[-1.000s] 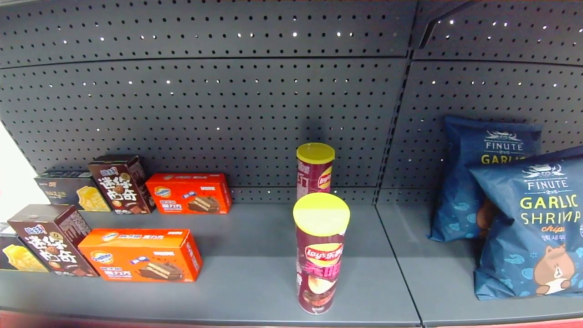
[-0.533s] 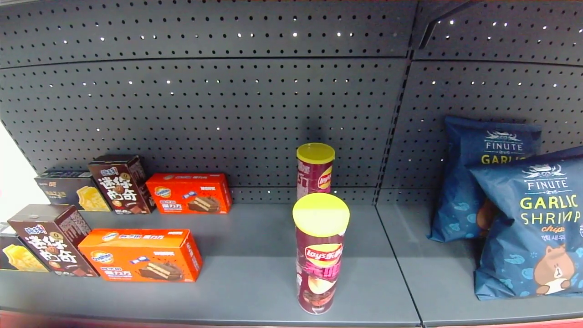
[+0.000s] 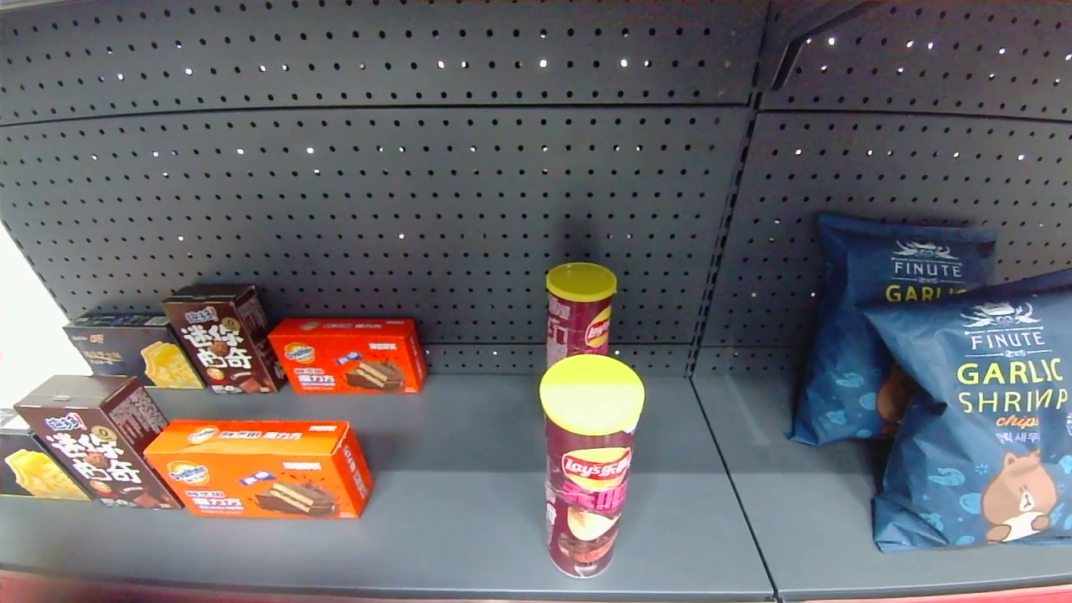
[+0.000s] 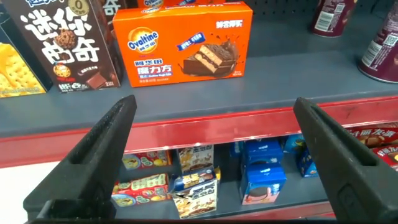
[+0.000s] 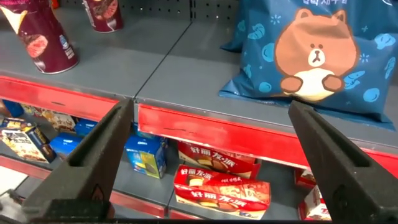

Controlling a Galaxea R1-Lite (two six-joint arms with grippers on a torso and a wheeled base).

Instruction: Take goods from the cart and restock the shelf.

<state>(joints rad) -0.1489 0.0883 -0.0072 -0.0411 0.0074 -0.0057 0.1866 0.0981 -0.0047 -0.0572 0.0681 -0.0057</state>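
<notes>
a dark perforated back panel (image 3: 377, 209) is seen at the rear, a red edge strip (image 4: 205, 127) is fitted along the front, and blue boxes (image 4: 261, 180) and red boxes (image 5: 221, 190) are stacked underneath it.

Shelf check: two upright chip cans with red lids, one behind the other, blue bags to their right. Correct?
Not quite: the lids are yellow, not red. The head view shows it. The rest holds: the front chip can and rear chip can stand upright, one behind the other, with the blue bags to their right.
</notes>
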